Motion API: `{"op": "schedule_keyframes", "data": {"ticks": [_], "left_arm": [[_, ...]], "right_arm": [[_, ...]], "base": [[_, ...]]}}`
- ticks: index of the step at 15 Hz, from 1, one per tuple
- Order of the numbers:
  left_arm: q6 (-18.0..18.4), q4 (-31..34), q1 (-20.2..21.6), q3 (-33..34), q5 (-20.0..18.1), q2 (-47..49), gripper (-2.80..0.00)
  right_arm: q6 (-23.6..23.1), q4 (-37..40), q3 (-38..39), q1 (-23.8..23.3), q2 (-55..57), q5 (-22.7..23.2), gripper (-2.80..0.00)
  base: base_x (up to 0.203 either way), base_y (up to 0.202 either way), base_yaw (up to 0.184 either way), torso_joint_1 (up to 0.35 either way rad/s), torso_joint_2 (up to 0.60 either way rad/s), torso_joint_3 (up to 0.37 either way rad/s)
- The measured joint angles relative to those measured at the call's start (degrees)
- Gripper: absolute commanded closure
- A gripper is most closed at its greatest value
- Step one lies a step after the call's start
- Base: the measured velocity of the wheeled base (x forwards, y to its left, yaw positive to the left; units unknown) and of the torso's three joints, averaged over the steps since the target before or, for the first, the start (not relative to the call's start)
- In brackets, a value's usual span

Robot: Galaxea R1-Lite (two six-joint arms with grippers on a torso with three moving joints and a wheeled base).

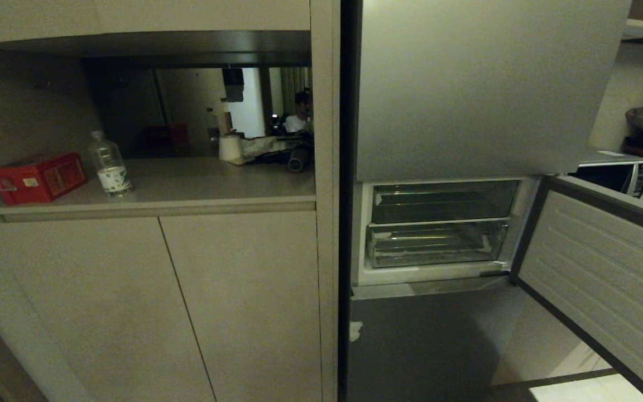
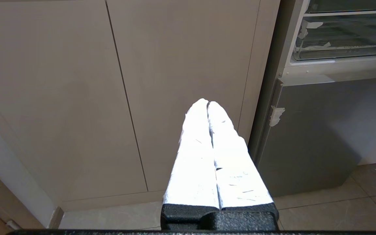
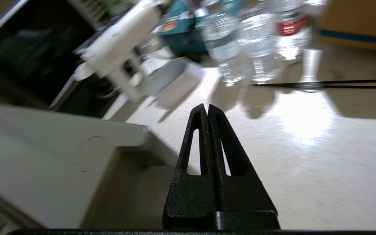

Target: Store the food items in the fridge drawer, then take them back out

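Head view: fridge drawer (image 1: 600,262) swung open. Wrist views only: left tool (image 2: 207,103) clenched; right tool (image 3: 206,107) clenched, empty.

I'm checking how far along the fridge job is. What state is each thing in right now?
fridge drawer: swung open to the right.
clear bins: exposed, no food visible inside.
top door: closed.
left gripper: shut, empty, parked by the cabinet.
right gripper: shut, empty, by the counter with bottles.
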Motion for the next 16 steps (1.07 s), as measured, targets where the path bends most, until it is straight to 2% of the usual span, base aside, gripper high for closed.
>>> {"op": "schedule_keyframes", "data": {"ticks": [6, 12, 16], "left_arm": [[0.0, -0.02, 0.0, 0.0, 0.0, 0.0, 0.0], [-0.05, 0.0, 0.01, 0.0, 0.0, 0.0, 0.0], [0.0, 0.0, 0.0, 0.0, 0.0, 0.0, 0.0]], "right_arm": [[0.0, 7.12, -0.81, 0.04, 2.18, 15.19, 0.0], [0.0, 9.17, 3.82, 0.02, -4.07, 18.18, 0.0], [-0.02, 8.9, 5.7, 0.13, -9.37, 22.74, 0.0]], "base": [[0.0, 0.0, 0.0, 0.0, 0.0, 0.0], [0.0, 0.0, 0.0, 0.0, 0.0, 0.0], [0.0, 0.0, 0.0, 0.0, 0.0, 0.0]]}}
